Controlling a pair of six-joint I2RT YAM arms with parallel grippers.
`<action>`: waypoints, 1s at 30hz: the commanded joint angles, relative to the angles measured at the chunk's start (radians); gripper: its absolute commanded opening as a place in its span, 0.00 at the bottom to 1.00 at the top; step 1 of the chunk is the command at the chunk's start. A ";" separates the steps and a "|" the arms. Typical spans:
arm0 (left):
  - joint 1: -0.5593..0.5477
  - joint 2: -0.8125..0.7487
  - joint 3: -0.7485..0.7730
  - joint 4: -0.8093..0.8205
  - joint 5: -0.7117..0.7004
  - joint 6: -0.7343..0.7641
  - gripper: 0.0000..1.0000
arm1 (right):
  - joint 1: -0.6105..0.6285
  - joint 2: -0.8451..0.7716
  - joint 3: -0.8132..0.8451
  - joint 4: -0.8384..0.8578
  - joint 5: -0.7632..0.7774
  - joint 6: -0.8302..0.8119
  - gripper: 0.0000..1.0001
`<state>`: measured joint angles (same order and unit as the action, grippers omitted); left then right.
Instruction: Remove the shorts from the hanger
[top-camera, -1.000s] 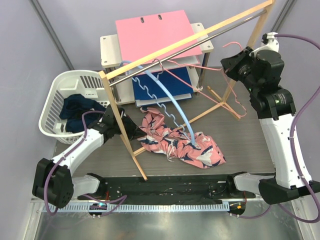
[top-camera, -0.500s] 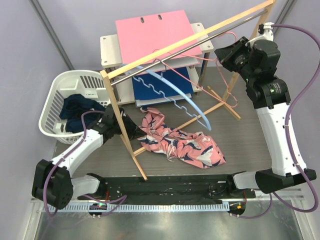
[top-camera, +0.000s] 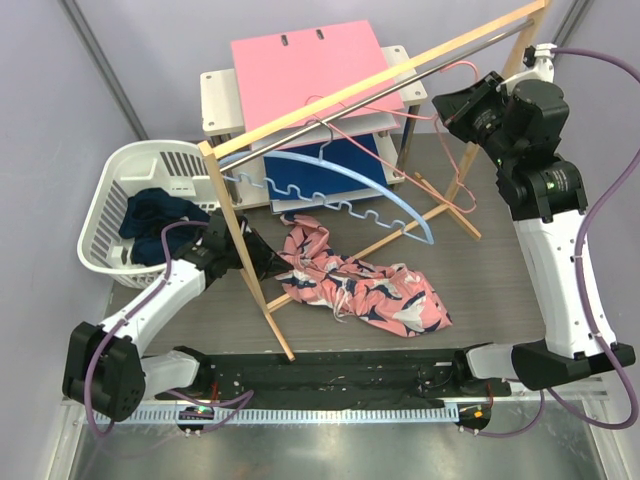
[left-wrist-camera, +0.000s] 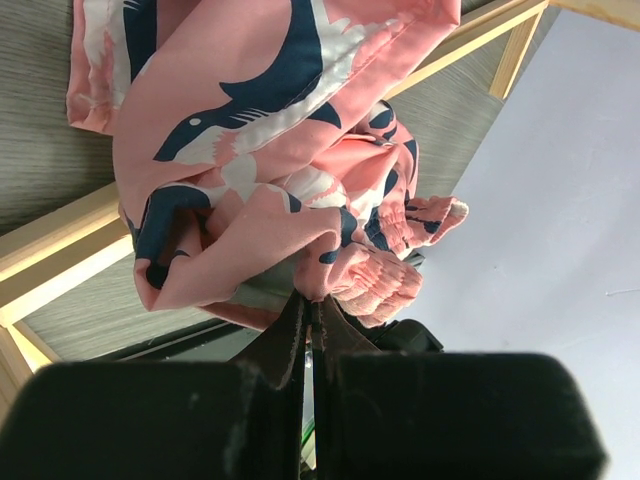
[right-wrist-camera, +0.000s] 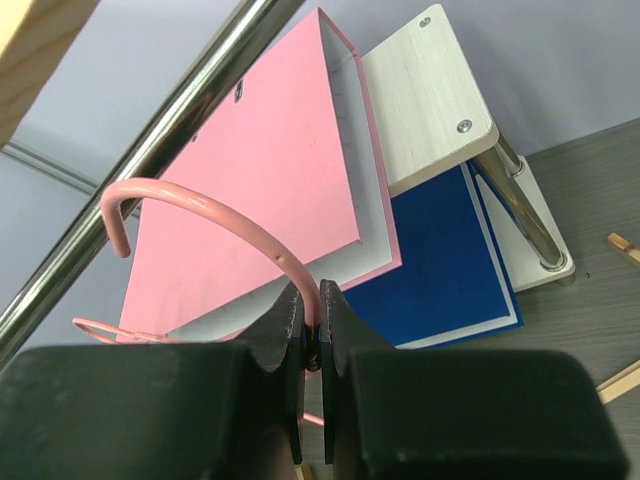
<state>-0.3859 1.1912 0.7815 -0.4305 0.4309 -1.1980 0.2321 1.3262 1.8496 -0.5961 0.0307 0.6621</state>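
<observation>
The salmon-pink printed shorts (top-camera: 365, 288) lie crumpled on the table under the wooden rack. My left gripper (top-camera: 270, 262) is shut on a fold at their left edge, and the left wrist view shows the cloth (left-wrist-camera: 260, 130) pinched between the left gripper's (left-wrist-camera: 310, 305) tips. The navy shorts (top-camera: 150, 218) sit in the white basket (top-camera: 105, 200). High at the right, my right gripper (top-camera: 445, 104) is shut on the bare pink wire hanger (top-camera: 461, 68); its hook (right-wrist-camera: 200, 200) curves up beside the metal rail (right-wrist-camera: 170, 130). An empty light-blue hanger (top-camera: 340, 180) hangs from the rail.
A white shelf (top-camera: 212, 100) at the back holds a pink binder (top-camera: 305, 65) and a blue binder (top-camera: 350, 160). The wooden rack's post (top-camera: 245, 255) stands just in front of my left gripper, and its floor struts (top-camera: 400, 232) cross the table.
My right gripper lifted the pink hanger up and left toward the rail. The blue hanger swung off the pink shorts, its lower end rising to the right. The left arm stayed still.
</observation>
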 joint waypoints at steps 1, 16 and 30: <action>0.002 0.005 0.036 0.010 0.022 0.003 0.00 | -0.004 -0.035 0.053 0.039 -0.006 0.018 0.01; 0.002 0.021 0.045 0.012 0.023 0.005 0.00 | 0.003 0.045 0.088 0.067 -0.087 0.037 0.01; 0.008 -0.027 0.056 -0.022 -0.010 0.005 0.00 | 0.047 0.027 0.008 0.036 -0.045 -0.004 0.25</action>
<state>-0.3847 1.2091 0.7902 -0.4335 0.4301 -1.1976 0.2729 1.4055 1.8988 -0.5575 -0.0315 0.6807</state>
